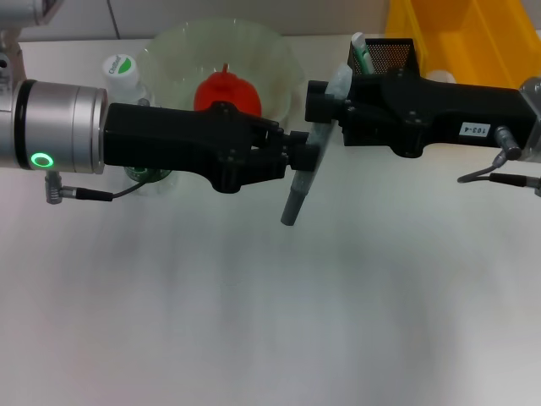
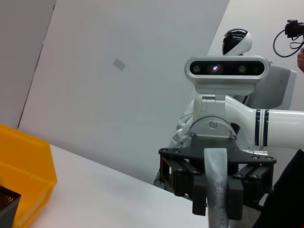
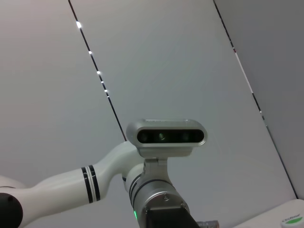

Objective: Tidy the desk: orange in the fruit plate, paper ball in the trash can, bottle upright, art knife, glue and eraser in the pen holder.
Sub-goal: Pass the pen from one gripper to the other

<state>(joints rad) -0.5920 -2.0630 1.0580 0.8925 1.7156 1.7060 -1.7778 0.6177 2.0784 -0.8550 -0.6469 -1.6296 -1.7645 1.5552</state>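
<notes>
Grey art knife (image 1: 302, 179) hangs gripped between our left hand (image 1: 306, 154) and right hand (image 1: 325, 106), above the open white surface (image 1: 270, 321).

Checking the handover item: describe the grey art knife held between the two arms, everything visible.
The art knife is a slim grey-green stick with a pale translucent upper part and a darker lower tip. It hangs in the air above the desk, tilted, lower end toward the robot. The left gripper clamps its middle; the right gripper meets its upper end, grip unclear.
</notes>
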